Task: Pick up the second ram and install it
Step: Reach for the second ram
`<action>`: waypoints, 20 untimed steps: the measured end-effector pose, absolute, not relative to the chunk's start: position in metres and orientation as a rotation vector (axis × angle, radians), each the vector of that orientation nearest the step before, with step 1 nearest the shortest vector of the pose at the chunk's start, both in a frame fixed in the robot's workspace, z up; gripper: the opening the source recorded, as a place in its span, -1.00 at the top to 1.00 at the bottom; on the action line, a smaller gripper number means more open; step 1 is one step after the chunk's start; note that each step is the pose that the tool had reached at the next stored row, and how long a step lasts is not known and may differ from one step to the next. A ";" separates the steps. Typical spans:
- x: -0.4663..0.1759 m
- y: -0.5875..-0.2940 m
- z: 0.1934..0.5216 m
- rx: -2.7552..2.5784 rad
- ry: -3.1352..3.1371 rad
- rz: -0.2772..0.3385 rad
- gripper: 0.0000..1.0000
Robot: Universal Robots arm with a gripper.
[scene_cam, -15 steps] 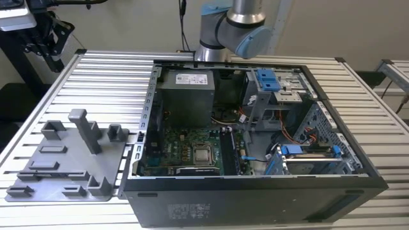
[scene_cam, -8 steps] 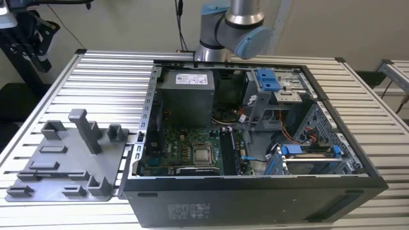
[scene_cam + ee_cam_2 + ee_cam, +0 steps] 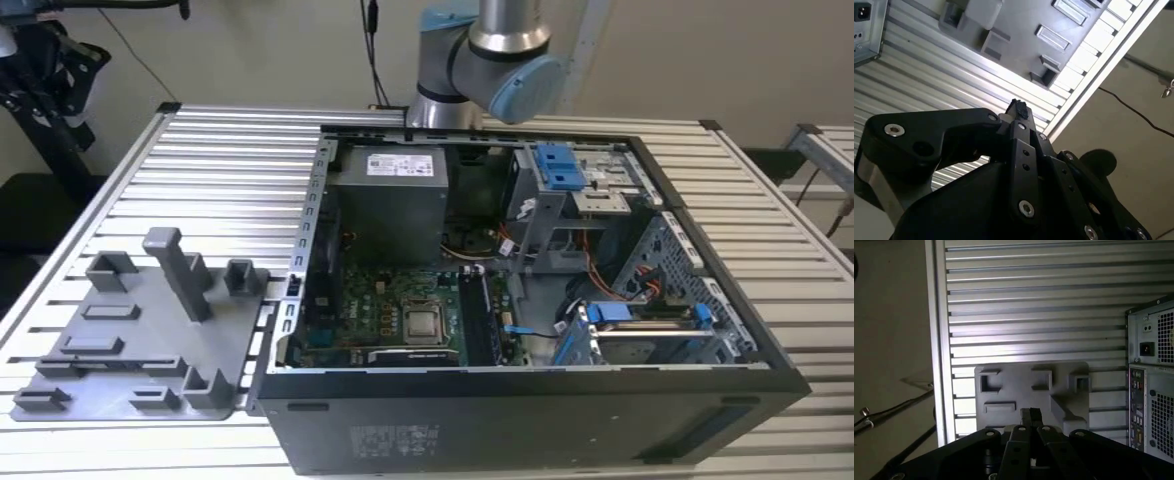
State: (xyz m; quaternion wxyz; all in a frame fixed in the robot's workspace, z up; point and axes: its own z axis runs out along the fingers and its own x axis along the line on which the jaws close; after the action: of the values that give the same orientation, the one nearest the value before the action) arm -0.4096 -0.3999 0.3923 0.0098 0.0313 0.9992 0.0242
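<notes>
Two gripper (image 3: 1030, 416) fingertips (image 3: 1025, 416) together above grey tray (image 3: 1004, 385); white label (image 3: 400, 160) illegible

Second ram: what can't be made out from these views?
1. Memory slots, exterior view: too dark and small to count the sticks seated in them.
2. Holder tray, first wrist view: its near edge is hidden behind the shut gripper.
3. Arm, exterior view: its upper part is cut off by the top edge.

Soft, even light fills the exterior view. In the first wrist view glare whitens the ribbed silver aluminium table (image 3: 1029, 340); the black metal gripper (image 3: 1030, 415) is a dark silhouette.
</notes>
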 end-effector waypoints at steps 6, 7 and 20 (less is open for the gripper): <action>-0.410 -0.406 0.392 0.098 3.119 0.076 0.79; -0.410 -0.408 0.392 0.098 3.120 0.076 0.79; -0.410 -0.439 0.392 0.098 3.120 0.076 0.79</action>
State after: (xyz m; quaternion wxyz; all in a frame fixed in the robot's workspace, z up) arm -0.4096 -0.4387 0.3921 0.0098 0.0314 0.9992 0.0242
